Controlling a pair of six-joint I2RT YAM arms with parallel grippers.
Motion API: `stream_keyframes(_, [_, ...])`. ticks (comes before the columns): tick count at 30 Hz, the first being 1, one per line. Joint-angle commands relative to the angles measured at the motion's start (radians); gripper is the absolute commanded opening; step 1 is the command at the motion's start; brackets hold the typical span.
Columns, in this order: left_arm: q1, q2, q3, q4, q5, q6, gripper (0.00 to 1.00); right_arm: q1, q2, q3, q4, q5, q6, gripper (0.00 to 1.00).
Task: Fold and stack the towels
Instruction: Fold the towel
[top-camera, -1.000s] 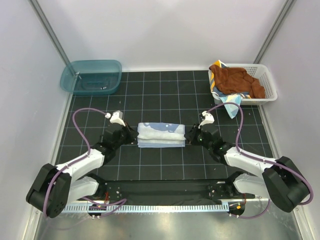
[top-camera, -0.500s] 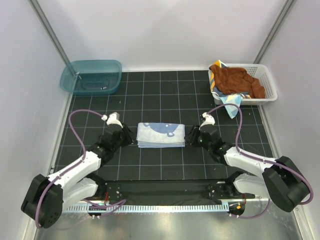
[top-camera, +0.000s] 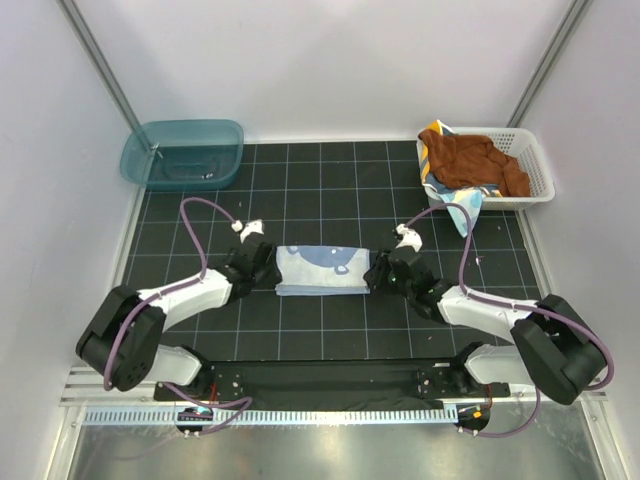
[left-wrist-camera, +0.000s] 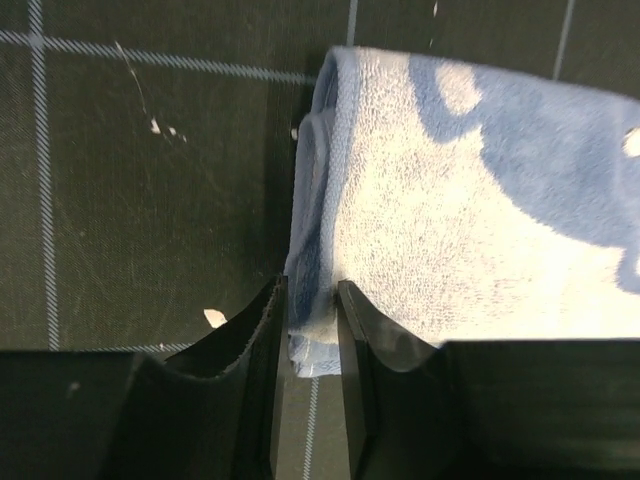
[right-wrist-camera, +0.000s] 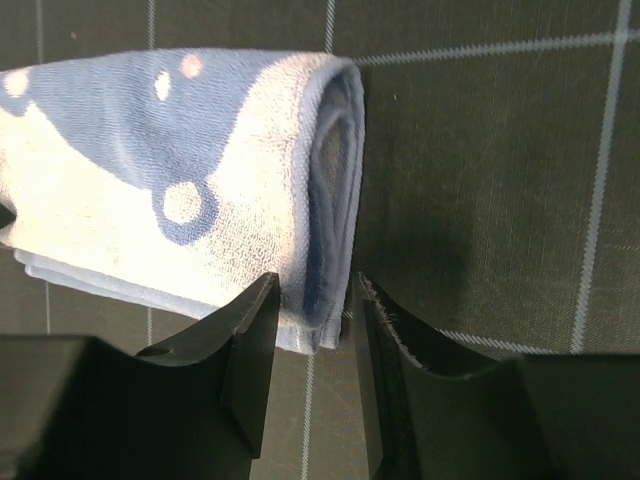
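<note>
Folded towel (top-camera: 322, 270) lies long axis left-right. Your left hand (left-wrist-camera: 310, 290) straddles its left end, grip unclear; your right hand (right-wrist-camera: 315, 285), jaws parted, brackets the right end.

The folded towel (top-camera: 322, 270) is white with pale-blue blotches. The surface (top-camera: 330, 190) is black with white grid lines.

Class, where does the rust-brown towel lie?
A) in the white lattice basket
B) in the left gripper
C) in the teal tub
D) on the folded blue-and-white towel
A: the rust-brown towel is heaped in the white lattice basket at the far right.
</note>
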Motion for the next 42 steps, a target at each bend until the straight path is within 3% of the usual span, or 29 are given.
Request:
stream_keyframes(1, [-0.028,0.023,0.000,-0.015,-0.042,-0.012,0.29,0.013,0.026,-0.001,0.043,0.042,0.034,0.42])
stream_keyframes(11, [-0.069,0.066,-0.032,-0.039,-0.066,-0.044,0.14,0.017,0.023,-0.062,0.054,0.056,0.052,0.26])
stream_keyframes(16, [-0.076,0.022,-0.014,-0.088,-0.074,-0.031,0.14,0.019,-0.006,-0.050,0.023,0.073,0.051,0.25])
stream_keyframes(19, [-0.076,-0.014,0.009,-0.137,-0.086,-0.020,0.19,0.017,-0.037,-0.030,-0.032,0.097,0.046,0.24])
stream_keyframes(26, [-0.074,-0.087,0.082,-0.236,-0.089,0.009,0.44,0.017,-0.107,0.040,-0.173,0.148,0.031,0.27])
stream_keyframes(32, [-0.054,-0.120,0.125,-0.274,-0.068,0.012,0.56,0.017,-0.124,0.115,-0.239,0.116,0.011,0.28])
stream_keyframes(37, [0.082,-0.077,0.117,-0.204,0.100,0.034,0.59,0.033,-0.039,0.197,-0.219,0.071,-0.001,0.28])
stream_keyframes(42, [0.139,0.021,0.120,-0.109,0.297,0.049,0.64,0.040,0.122,0.289,-0.184,0.042,-0.012,0.28])
